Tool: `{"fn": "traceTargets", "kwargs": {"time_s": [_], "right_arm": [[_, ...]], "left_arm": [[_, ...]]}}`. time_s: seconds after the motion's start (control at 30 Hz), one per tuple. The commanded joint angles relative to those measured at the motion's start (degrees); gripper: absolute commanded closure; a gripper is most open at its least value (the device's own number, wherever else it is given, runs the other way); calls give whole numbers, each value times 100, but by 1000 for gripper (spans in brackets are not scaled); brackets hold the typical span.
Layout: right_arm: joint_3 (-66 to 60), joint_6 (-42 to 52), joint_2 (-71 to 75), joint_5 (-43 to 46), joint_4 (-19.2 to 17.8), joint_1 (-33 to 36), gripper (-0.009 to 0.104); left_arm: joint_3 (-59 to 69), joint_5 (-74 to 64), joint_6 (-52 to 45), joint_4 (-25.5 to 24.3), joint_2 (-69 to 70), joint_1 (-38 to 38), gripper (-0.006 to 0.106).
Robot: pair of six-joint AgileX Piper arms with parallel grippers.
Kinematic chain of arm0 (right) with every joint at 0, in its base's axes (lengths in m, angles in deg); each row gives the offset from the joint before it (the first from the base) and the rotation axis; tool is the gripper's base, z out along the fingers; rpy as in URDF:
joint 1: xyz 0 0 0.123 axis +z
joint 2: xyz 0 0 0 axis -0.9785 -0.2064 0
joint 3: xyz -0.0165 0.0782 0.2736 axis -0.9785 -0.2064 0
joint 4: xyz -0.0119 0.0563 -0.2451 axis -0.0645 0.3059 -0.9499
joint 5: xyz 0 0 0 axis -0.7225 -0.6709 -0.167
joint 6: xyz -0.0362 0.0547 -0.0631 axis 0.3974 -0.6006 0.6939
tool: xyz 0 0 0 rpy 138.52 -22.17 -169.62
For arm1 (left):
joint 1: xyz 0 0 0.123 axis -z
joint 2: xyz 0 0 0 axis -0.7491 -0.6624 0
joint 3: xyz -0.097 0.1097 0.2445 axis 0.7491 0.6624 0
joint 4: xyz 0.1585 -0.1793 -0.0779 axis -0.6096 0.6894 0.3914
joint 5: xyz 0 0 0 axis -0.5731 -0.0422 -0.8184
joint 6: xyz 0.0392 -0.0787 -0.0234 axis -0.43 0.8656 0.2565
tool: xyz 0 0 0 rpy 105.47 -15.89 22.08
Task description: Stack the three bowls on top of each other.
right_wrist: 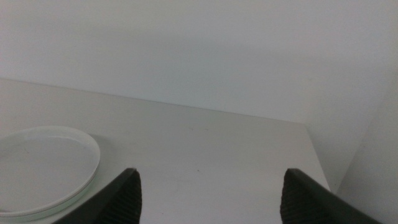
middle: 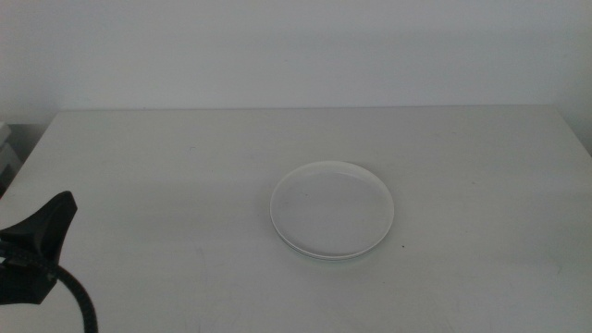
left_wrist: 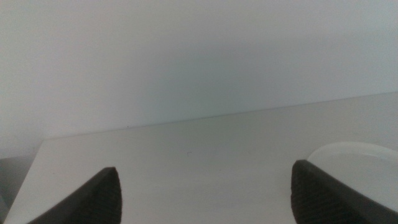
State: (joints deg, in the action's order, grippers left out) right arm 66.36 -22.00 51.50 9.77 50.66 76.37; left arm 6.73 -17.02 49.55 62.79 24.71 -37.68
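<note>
A white bowl (middle: pixel 331 208) lies on top of a stack near the middle of the table, and the rim of another bowl shows under its near left edge. How many bowls lie beneath I cannot tell. My left gripper (middle: pixel 42 242) is raised at the near left, well away from the stack. In the left wrist view its jaws (left_wrist: pixel 205 193) stand wide open and empty, with the stack (left_wrist: pixel 360 165) beside one of them. My right gripper (right_wrist: pixel 208 196) is out of the middle view; it is open and empty, and the stack (right_wrist: pixel 43 163) lies off to one side of it.
The pale table (middle: pixel 185 166) runs back to a plain white wall. Its right edge (right_wrist: pixel 317 155) shows in the right wrist view, and its far left corner (left_wrist: pixel 46 142) in the left wrist view. A light object (middle: pixel 5 148) sits past the left edge.
</note>
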Motion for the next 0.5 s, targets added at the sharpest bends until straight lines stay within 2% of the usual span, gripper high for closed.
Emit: {"fn": "traceTargets", "kwargs": {"time_s": [0.0,0.07,0.3,0.47], "right_arm": [[156,32,-54,456,13,-23,39],[59,32,54,426,3,-37,39],[-523,32,859,494,-392,-38,39],[-1184,32,1408,505,-443,-38,39]], "left_arm": [[-159,490,67,72,-28,18,-4],[-48,491,67,72,247,1,-4],[326,458,67,64,1200,-79,-4],[942,458,67,69,2031,-415,-4]]}}
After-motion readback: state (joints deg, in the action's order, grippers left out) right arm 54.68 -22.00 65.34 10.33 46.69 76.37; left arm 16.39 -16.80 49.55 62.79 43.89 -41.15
